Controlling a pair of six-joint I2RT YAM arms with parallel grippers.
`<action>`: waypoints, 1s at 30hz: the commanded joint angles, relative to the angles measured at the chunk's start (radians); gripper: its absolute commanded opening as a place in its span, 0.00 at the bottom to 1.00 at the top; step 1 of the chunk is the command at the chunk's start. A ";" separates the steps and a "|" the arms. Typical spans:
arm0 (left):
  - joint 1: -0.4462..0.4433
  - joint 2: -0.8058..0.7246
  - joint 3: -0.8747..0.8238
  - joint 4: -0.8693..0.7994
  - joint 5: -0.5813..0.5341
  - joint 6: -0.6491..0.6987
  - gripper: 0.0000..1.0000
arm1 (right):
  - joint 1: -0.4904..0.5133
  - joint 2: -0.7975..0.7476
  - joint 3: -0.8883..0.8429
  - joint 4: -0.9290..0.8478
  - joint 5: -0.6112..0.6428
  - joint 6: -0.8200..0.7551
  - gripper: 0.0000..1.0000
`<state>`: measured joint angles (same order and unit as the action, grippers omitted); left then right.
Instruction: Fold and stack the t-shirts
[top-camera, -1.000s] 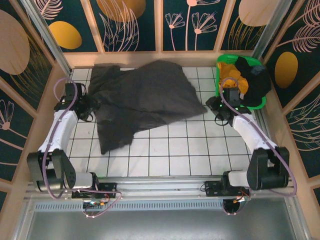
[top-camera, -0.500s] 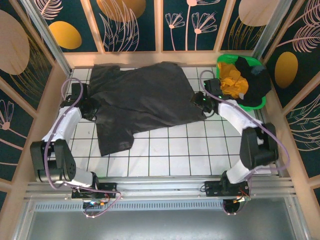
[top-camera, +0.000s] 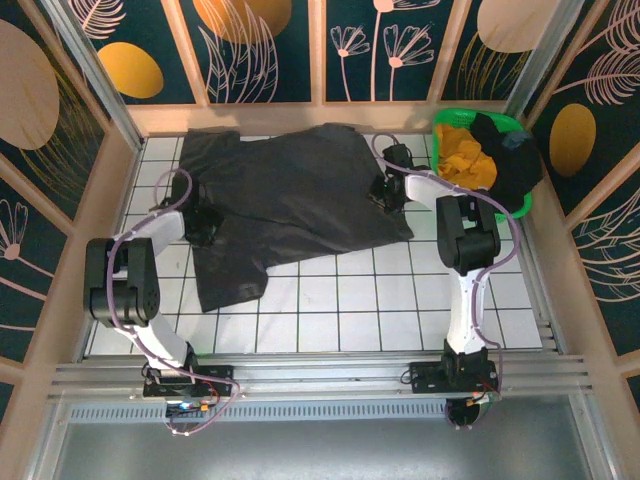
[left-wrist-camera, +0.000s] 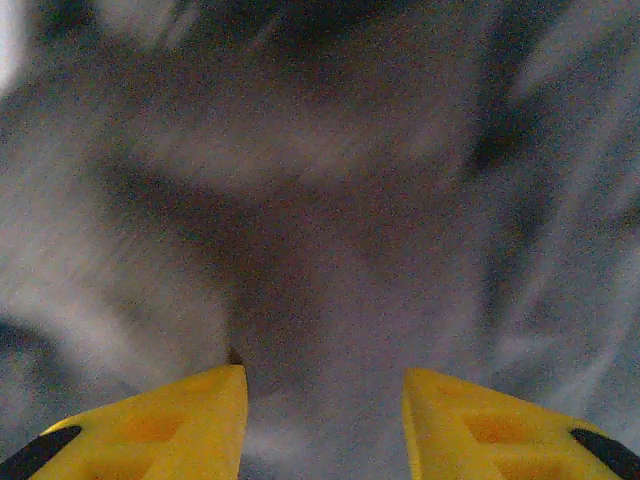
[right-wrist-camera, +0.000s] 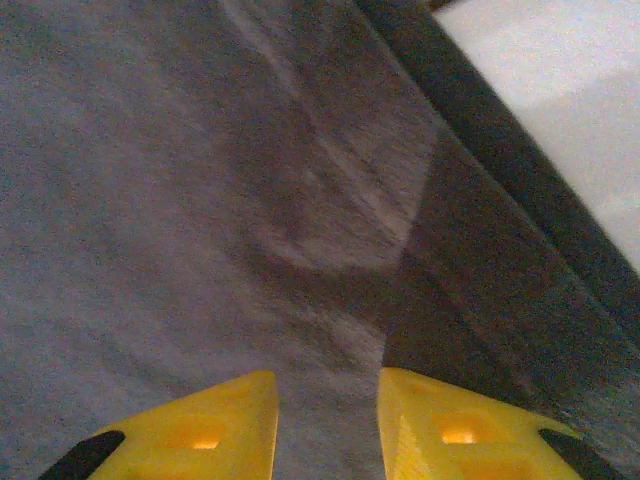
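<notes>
Softly rumpled, the charcoal t-shirt (top-camera: 290, 200) sprawls across glossy square tiles (top-camera: 400, 300).

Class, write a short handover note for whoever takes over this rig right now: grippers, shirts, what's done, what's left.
Left gripper: jaws parted, at the charcoal t-shirt's left edge.
Right gripper: jaws parted, at its right edge.
Mustard-yellow t-shirt and black t-shirt lie heaped in the green basket.
Done: charcoal one spread out, unfolded.
Left: fold all, stack.
</notes>
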<state>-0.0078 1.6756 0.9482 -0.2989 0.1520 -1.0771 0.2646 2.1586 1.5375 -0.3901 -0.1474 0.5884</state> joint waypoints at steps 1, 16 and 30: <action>-0.004 -0.098 -0.166 -0.002 -0.041 -0.027 0.45 | -0.016 -0.035 -0.119 -0.141 0.082 0.042 0.33; -0.003 -0.499 -0.473 -0.131 -0.066 -0.200 0.41 | -0.004 -0.491 -0.651 -0.063 0.106 0.185 0.37; 0.006 -0.110 0.207 -0.104 -0.126 -0.104 0.41 | -0.006 -0.306 -0.235 -0.015 0.055 0.027 0.42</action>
<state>-0.0113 1.4223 1.0660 -0.4389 0.0254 -1.2575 0.2577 1.7695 1.2430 -0.4236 -0.0563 0.6781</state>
